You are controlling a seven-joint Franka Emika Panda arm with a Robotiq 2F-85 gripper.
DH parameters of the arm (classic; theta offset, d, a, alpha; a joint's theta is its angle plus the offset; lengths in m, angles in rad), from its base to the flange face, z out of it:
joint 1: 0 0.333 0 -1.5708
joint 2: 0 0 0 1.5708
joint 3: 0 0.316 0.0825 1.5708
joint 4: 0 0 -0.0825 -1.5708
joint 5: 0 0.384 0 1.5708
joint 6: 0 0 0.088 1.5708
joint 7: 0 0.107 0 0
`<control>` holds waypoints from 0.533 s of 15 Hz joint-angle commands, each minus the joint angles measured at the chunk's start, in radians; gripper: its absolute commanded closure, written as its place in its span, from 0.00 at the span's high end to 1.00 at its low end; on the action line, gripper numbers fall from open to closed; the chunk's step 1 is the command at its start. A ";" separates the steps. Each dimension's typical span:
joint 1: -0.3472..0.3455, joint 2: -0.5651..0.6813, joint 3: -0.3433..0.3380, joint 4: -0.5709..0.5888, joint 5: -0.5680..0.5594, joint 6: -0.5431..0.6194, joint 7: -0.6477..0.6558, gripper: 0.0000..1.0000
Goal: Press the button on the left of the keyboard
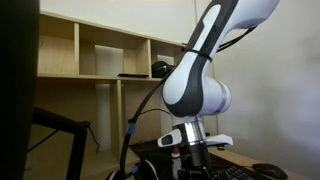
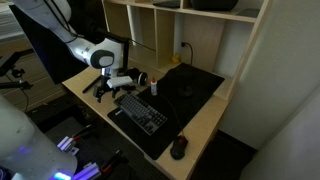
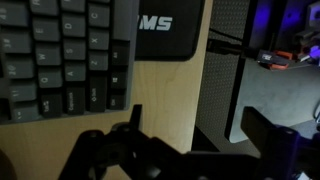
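The flat black keyboard lies on the wooden desk. It fills the upper left of the wrist view and shows at the bottom edge of an exterior view. My gripper hangs just off the keyboard's end nearest the arm, low over the desk. In the wrist view its two dark fingers stand wide apart and hold nothing, over bare wood and the desk edge beside the keyboard. No finger touches a key.
A black desk mat with pale letters lies under the keyboard. A dark mouse sits at the far end. A small white bottle stands by the mat. Wooden shelves rise behind. The desk edge is close.
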 commanded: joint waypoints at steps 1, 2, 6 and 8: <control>-0.021 0.001 0.030 -0.028 0.006 0.040 0.005 1.00; -0.020 0.002 0.038 -0.055 0.013 0.076 0.006 1.00; -0.019 0.001 0.046 -0.075 0.021 0.116 0.007 1.00; -0.021 0.021 0.042 -0.045 0.018 0.121 0.024 1.00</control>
